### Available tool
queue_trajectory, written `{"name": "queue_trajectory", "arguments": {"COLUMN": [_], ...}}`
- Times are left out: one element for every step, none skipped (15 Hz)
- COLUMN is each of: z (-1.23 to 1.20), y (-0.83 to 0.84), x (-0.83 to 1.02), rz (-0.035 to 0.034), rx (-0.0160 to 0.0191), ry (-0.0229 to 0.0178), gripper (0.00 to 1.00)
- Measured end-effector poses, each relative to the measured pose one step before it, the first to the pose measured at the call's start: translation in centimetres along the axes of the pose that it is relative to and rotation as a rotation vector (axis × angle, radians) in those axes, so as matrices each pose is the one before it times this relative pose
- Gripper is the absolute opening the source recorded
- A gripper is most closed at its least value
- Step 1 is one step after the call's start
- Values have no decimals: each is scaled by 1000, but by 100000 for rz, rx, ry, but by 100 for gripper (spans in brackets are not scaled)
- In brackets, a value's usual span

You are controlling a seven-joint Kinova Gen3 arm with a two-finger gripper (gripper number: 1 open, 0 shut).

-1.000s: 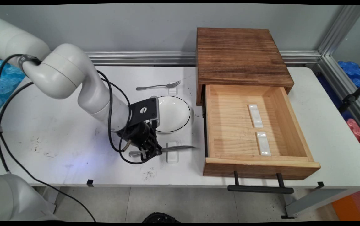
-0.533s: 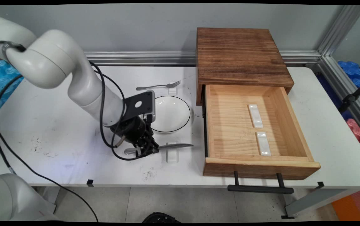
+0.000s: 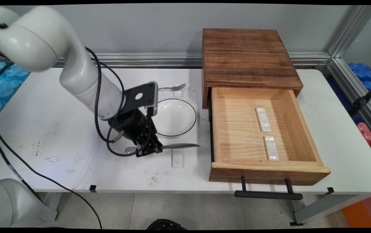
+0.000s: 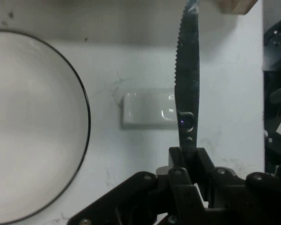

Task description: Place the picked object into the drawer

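Jaws grip knife (image 3: 175,146) handle.

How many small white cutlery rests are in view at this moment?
4: two in the open drawer, far rest and near rest; one on the table below the held knife, at; one under the fork, at.

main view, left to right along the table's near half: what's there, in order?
Black two-finger gripper shut on the silver table knife → small white ceramic knife rest on the table, below the blade → open light wooden drawer holding two white rests → its black bar handle.
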Motion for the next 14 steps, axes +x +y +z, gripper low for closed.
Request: {"name": "queue_trajectory", "arguments": {"z": [-593, -502, -500, -808, -600, -559, -712, -511, -494, -546, -497, -373, -240, -155], "y": [-84, -88, -91, -188, -177, -178, -266, -218, -226, -291, -310, -254, -246, -273], "x": [328, 281, 284, 488, 422, 426, 621, 525, 584, 714, 755, 627, 593, 647], "rz": [796, 680, 692, 936, 687, 609, 640, 443, 535, 565, 498, 366, 314, 168], "rx": [-376, -344, -301, -487, -308, -278, -262, -146, -101, -25, 72, 109, 182, 363], "ry": [178, 147, 169, 273, 207, 278, 464, 386, 442, 603, 650, 578, 588, 813], "gripper": [0, 0, 0, 0, 0, 0, 0, 0, 0, 0, 0, 0, 0, 0]}}
